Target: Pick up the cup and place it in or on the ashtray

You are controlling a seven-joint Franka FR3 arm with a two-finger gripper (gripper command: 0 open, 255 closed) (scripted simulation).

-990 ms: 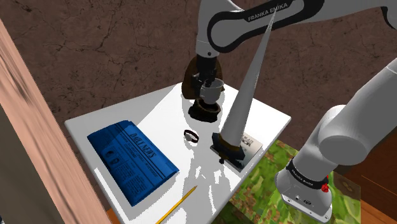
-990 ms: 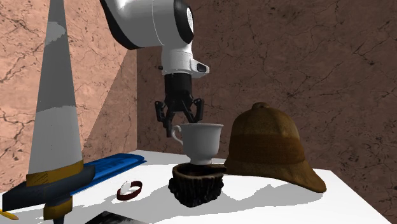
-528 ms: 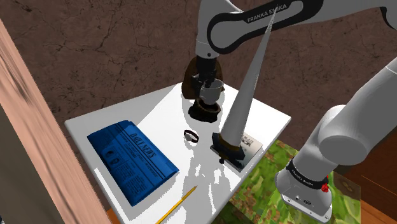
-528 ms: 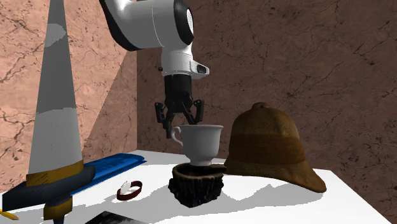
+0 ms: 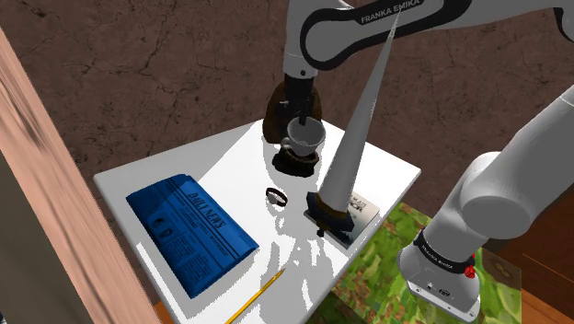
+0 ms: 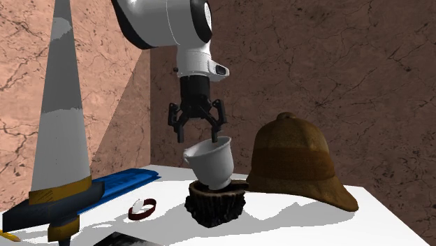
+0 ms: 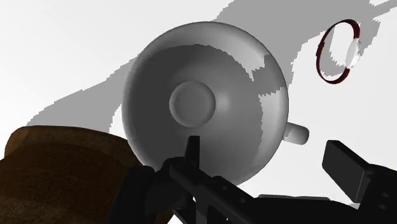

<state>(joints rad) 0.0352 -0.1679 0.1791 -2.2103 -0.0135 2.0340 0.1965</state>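
Observation:
The white cup (image 6: 209, 162) rests tilted on the dark brown ashtray (image 6: 216, 203), its mouth leaning toward the second exterior view's left. My black gripper (image 6: 198, 128) hangs just above the cup, open and touching nothing. In the shoulder view the cup (image 5: 304, 137) sits on the ashtray (image 5: 296, 165) at the far side of the white table (image 5: 166, 170), with the gripper (image 5: 296, 109) over it. The wrist view looks into the cup's bowl (image 7: 203, 105); my gripper (image 7: 267, 164) stands wide apart near its handle.
A brown pith hat (image 6: 300, 164) sits close beside the ashtray. A tall grey cone (image 5: 354, 138) on a dark base stands near the cup. A blue newspaper (image 5: 189, 230), a small ring (image 5: 276, 195) and a yellow pencil (image 5: 253, 296) lie on the table.
The gripper has opened and lifted slightly off the cup's rim. The cup, upright before, has tipped to a tilt on the ashtray.

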